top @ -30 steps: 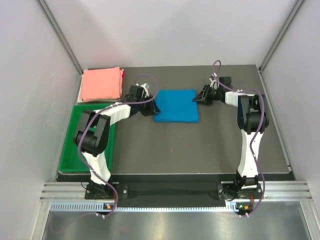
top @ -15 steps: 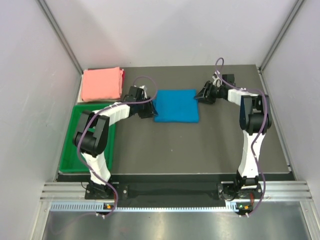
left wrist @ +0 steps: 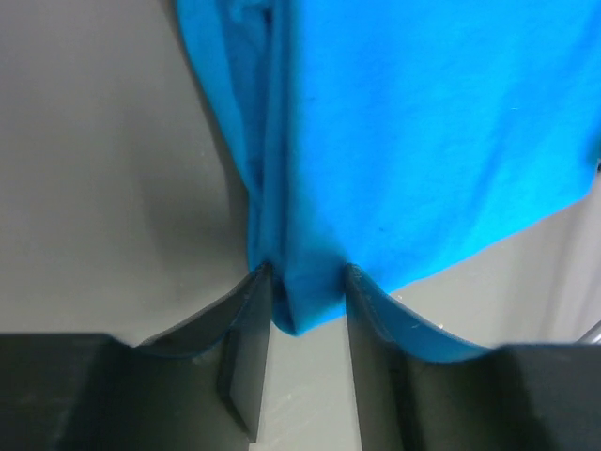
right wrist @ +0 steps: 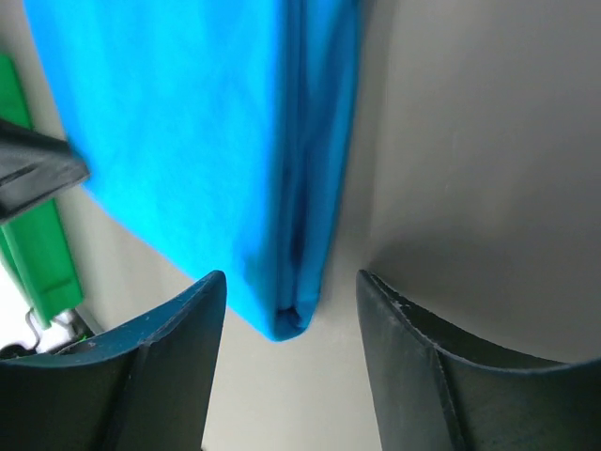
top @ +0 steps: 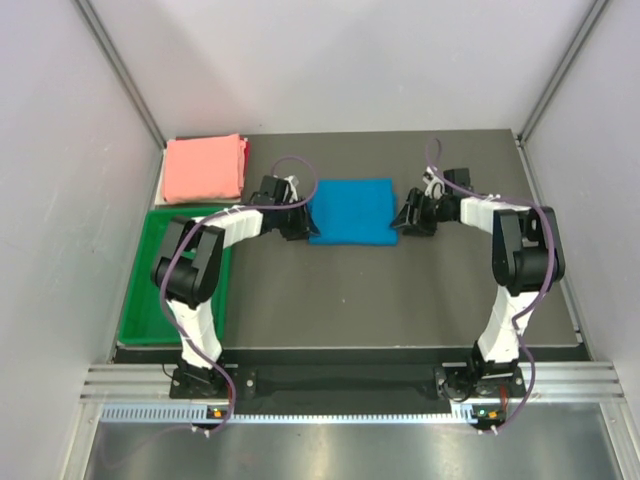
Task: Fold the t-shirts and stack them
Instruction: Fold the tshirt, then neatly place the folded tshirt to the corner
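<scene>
Movement: right gripper [right wrist: 289, 278] has slid along the folded bright blue cloth t-shirt [top: 351, 211] to its near corner, fingers spread, corner loose between them. Left gripper [left wrist: 307, 274] straddles the other near corner, cloth touching both fingers; clamped or not, can't tell. Probably setup for lifting it onto the salmon pink cloth t-shirt [top: 204, 168] beyond the left fingers.

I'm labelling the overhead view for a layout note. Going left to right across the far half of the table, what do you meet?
pink t-shirt → left end effector → blue t-shirt → right end effector
</scene>
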You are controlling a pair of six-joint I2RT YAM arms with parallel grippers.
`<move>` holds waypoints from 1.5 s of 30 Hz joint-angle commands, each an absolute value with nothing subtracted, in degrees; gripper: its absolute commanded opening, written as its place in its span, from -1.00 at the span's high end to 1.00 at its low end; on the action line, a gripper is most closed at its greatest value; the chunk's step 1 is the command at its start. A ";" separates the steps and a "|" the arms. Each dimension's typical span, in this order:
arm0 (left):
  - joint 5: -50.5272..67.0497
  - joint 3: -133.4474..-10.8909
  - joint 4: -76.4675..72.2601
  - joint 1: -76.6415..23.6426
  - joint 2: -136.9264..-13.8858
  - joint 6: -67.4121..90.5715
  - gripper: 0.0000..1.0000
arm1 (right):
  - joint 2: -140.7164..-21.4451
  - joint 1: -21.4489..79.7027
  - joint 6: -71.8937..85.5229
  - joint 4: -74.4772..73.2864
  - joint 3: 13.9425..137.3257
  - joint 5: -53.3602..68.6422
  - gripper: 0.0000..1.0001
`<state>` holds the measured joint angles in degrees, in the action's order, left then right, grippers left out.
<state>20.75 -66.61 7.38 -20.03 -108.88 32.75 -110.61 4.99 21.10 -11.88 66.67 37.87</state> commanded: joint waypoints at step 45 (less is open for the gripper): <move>23.20 -75.14 3.52 -18.98 -116.98 30.50 -0.22 | -85.69 7.03 18.37 -9.32 44.91 29.36 -0.41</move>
<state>20.97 -73.71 6.02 -19.05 -115.02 32.34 -87.92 6.96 19.51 -9.28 43.90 29.58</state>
